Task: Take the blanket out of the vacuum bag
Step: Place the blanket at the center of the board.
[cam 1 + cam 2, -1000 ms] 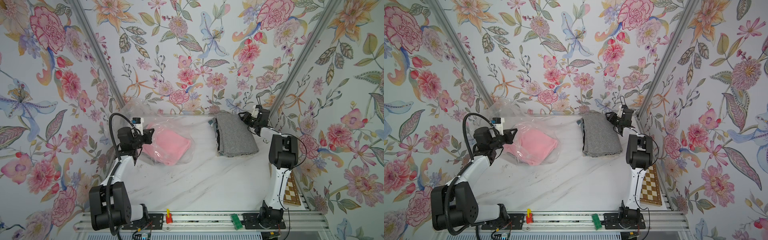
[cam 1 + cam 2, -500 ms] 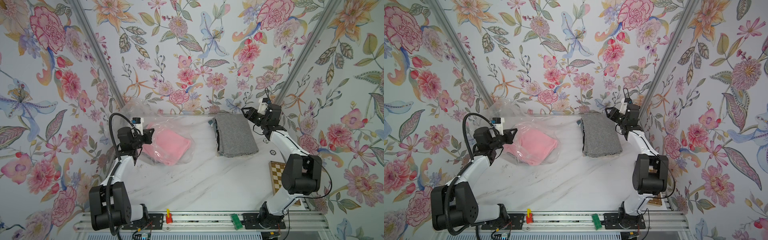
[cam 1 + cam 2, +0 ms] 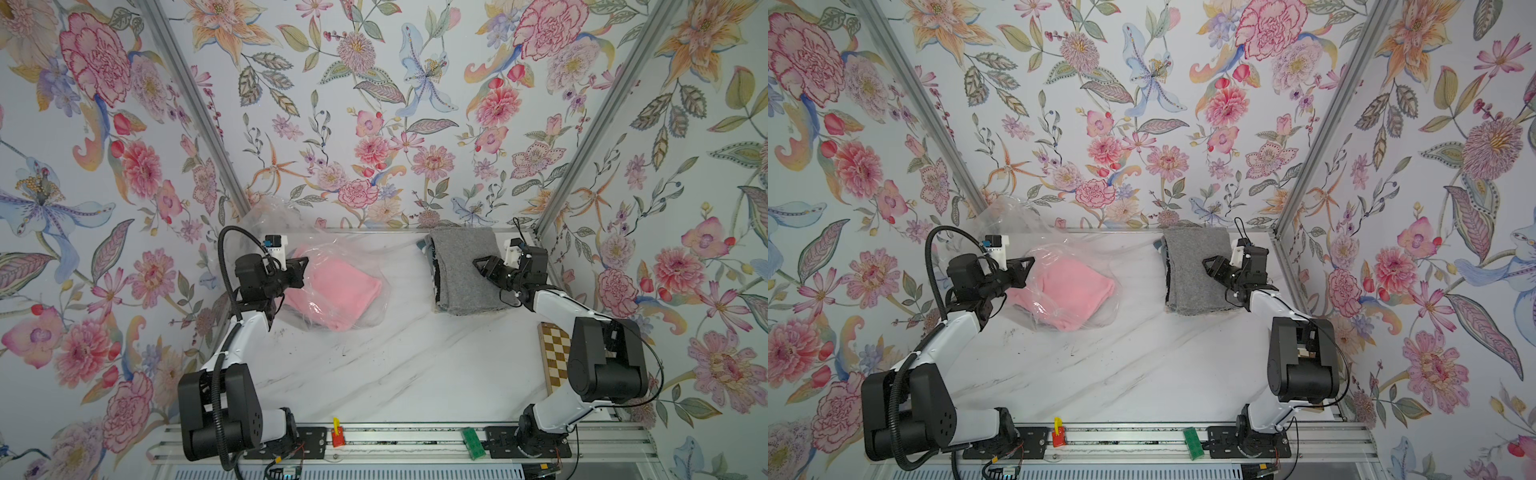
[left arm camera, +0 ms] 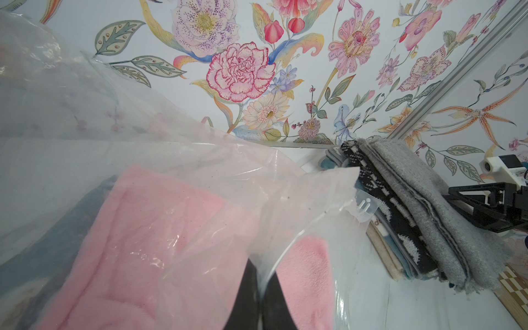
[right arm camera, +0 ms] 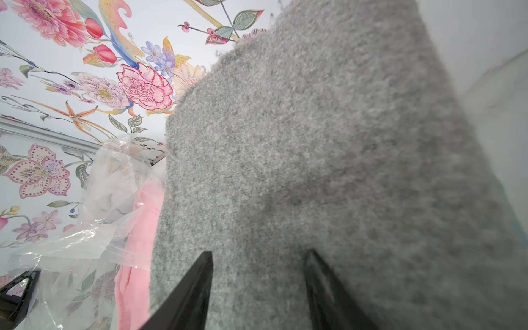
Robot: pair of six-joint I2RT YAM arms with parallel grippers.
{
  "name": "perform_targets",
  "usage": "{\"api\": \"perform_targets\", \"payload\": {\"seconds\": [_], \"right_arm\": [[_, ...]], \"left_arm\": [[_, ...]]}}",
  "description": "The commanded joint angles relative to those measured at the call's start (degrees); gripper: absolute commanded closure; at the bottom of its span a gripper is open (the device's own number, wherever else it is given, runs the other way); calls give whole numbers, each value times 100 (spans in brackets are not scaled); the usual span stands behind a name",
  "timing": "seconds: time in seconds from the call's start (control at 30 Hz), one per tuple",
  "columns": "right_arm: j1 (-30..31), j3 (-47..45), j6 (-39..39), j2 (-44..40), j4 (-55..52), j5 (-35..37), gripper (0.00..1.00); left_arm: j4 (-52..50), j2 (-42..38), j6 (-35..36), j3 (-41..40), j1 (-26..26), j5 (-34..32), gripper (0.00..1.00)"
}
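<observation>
While the pink blanket (image 3: 336, 291) lies inside the vacuum bag (image 3: 272, 218), far left on the table (image 3: 395, 374), the step in hand reads as: hold the bag, draw the blanket out.

- Bag: clear, crinkled, slack. Its mouth appears to face right. Best kept pinned and drawn left, so the film stays taut rather than bunched over the cloth.
- Pink blanket: folded, soft. Take a thick fold at its right edge, low, and drag it right along the table.
- Grey blanket stack (image 3: 463, 270): far right, outside the bag. Not to be caught or dragged.
- Left gripper (image 4: 260, 275): jaws together, clamped on a fold of bag film.
- Right gripper (image 5: 258, 257): jaws apart, holding nothing, over the grey stack. It would need to cross left to the bag mouth.

Hidden or unclear:
- The bag's far part crumples against the wall.
- The run of the mouth's edges is hard to trace.
- The lower blankets in the stack show only their edges.
- No valve can be found in any view.
- A small clear clip (image 4: 365, 205) sits on the film, purpose uncertain.
</observation>
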Motion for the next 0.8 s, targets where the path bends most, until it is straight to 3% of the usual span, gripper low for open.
{"api": "perform_targets", "payload": {"seconds": [0.0,0.1,0.33,0.53,0.67,0.77], "right_arm": [[247,527,-369,-352,-490,443,44],[543,1258,-432,-64,-743,475,43],[988,3180,-205,1965,-554,17,43],[1047,4095,159,3326,-286,-12,44],[1038,4232,107,3554,-354,53,44],[1055,4036,-52,3215,-163,54,44]], "left_arm": [[-31,-61,106,170,74,-168,96],[-31,-61,114,174,68,-162,96],[4,-45,80,164,66,-135,96],[-31,-60,114,176,70,-162,96],[-46,-79,132,182,72,-176,96],[-19,-86,115,165,67,-160,96]]}}
